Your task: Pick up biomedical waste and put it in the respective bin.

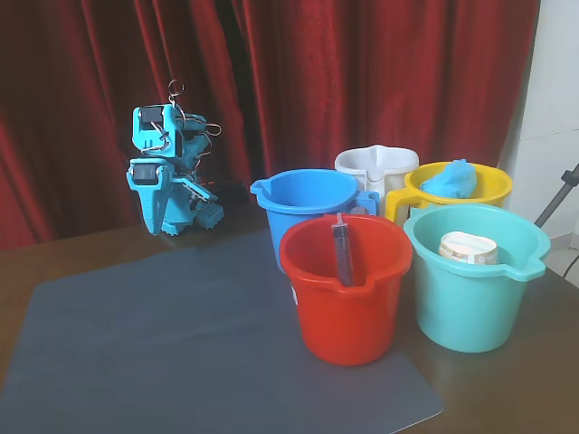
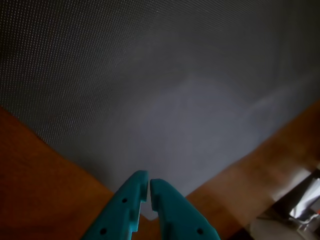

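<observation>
Red curtains hang behind your brown tabletop, where a grey mat lies in front of the folded arm. Your pincer shows in the wrist view with its teal fingers pressed together and nothing between them, above the mat's corner. You can see the blue glove wad sitting inside the yellow bucket, at the back right of the bucket cluster in the fixed view, behind the teal bucket and well apart from the arm

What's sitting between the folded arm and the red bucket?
In the fixed view, only bare grey mat lies between the arm and the red bucket.
</observation>
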